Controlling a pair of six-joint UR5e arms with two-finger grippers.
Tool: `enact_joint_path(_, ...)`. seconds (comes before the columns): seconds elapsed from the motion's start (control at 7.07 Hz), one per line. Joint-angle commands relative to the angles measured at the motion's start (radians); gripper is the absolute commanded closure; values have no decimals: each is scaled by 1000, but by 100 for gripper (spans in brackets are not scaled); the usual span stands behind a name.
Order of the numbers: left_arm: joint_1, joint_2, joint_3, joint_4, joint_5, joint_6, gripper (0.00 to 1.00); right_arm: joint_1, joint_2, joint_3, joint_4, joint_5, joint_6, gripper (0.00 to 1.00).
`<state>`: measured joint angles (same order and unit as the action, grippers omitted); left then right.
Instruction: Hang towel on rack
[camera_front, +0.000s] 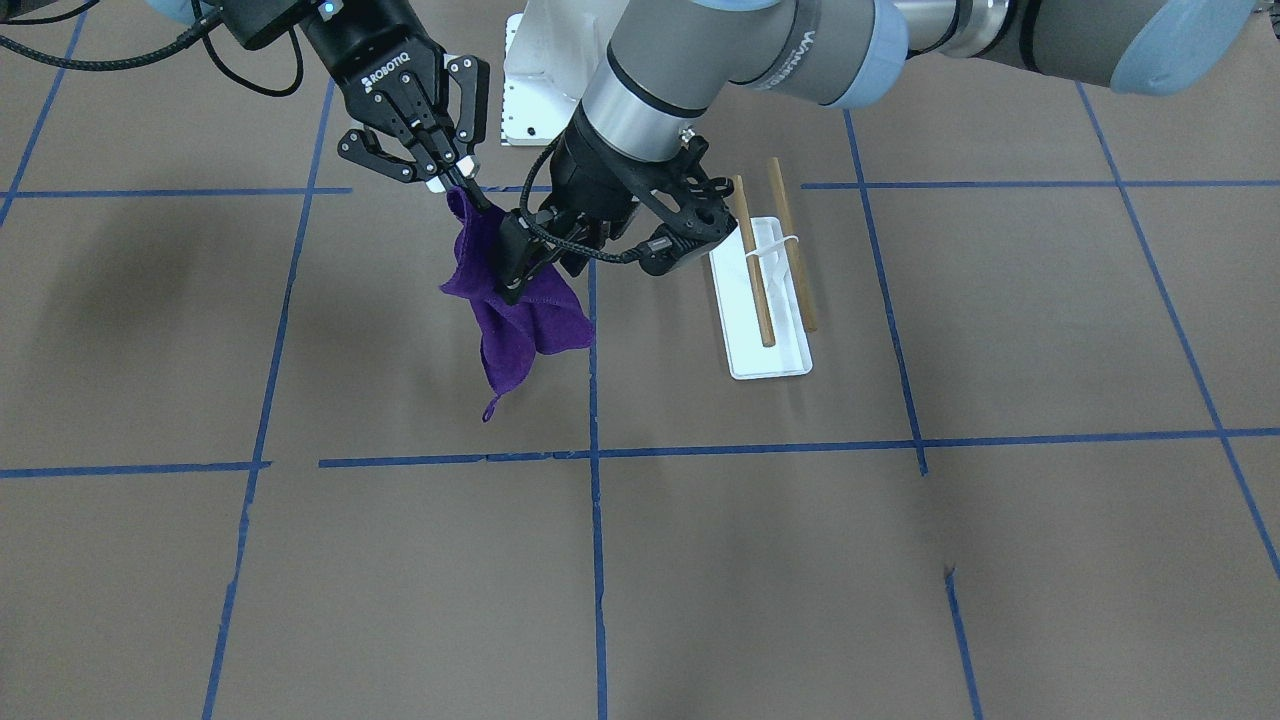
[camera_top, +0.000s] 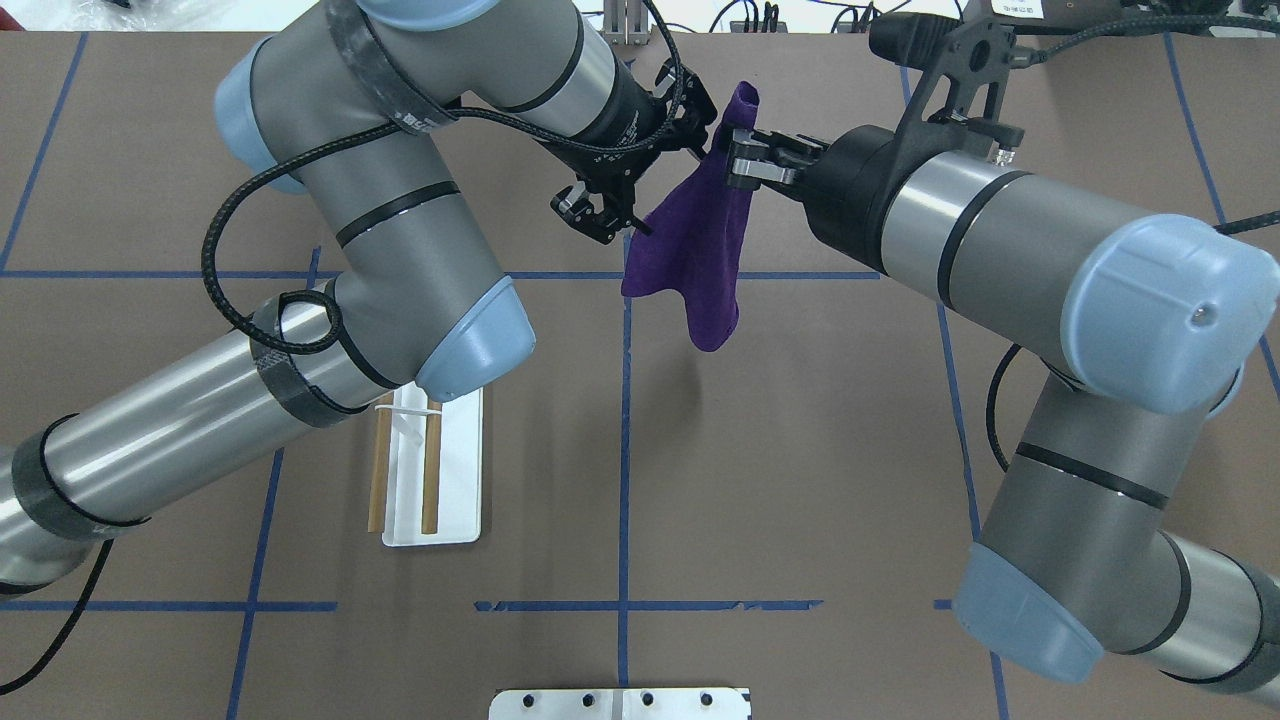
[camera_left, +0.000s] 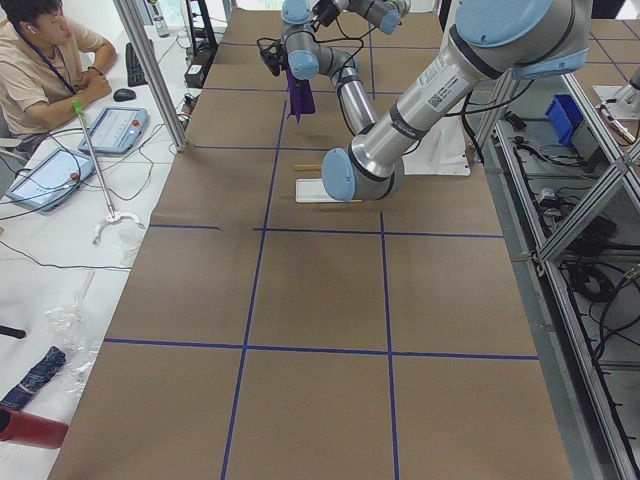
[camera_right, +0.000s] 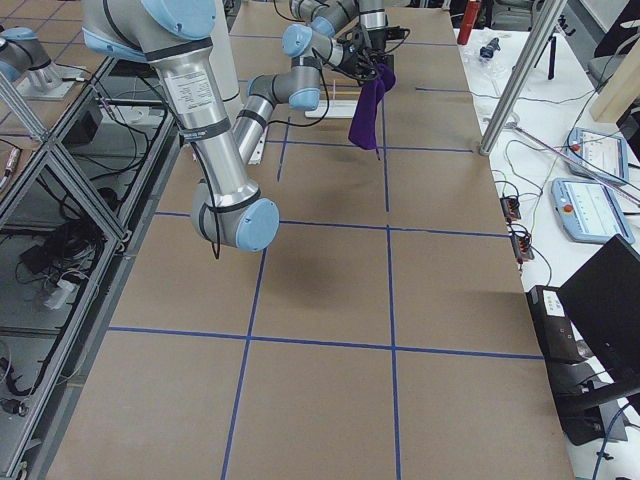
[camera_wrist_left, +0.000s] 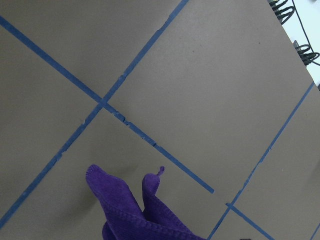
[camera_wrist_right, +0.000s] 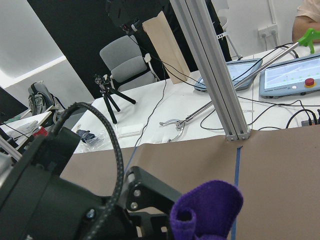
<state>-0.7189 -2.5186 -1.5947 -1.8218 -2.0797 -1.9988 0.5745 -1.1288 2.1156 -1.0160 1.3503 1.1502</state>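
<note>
One closed claw holds the purple towel (camera_front: 515, 335) aloft, upper centre-left of the front view: right gripper (camera_front: 452, 185) pinching its top, left gripper (camera_front: 518, 280) closing on its edge. Rack (camera_front: 772, 358) stands on the table (camera_front: 700, 560), right of centre.

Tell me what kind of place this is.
Most likely a robotics lab's data-collection cell: a brown table gridded with blue tape, an operator seated beside it with control tablets, and an aluminium frame post at the table's edge.
</note>
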Motion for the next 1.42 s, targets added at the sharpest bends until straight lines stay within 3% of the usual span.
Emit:
enact_joint_path(0.0,7,3,-7,-2,1,1,80,-1,0,-2,8,1,-1,100)
enact_joint_path(0.14,7,6,-11,-2,3,6,100,-1,0,-2,8,1,-1,100)
enact_joint_path(0.42,7,10,-14,-2,3,15,100,2,-3,3,8,1,-3,100)
enact_joint_path(0.57,6,12,-22,-1,3,46,100,2,-9,4,8,10,-3,93)
enact_joint_path(0.71,6,24,-31,-1,4,70,100,-1,-12,4,-4,18,-3,1)
enact_joint_path(0.85,3,44,-43,1,6,110,100,8,-37,20,-25,162,-1,0)
enact_joint_path(1.27,-16,171,-163,1,37,279,100,144,-204,61,-65,454,-18,0)
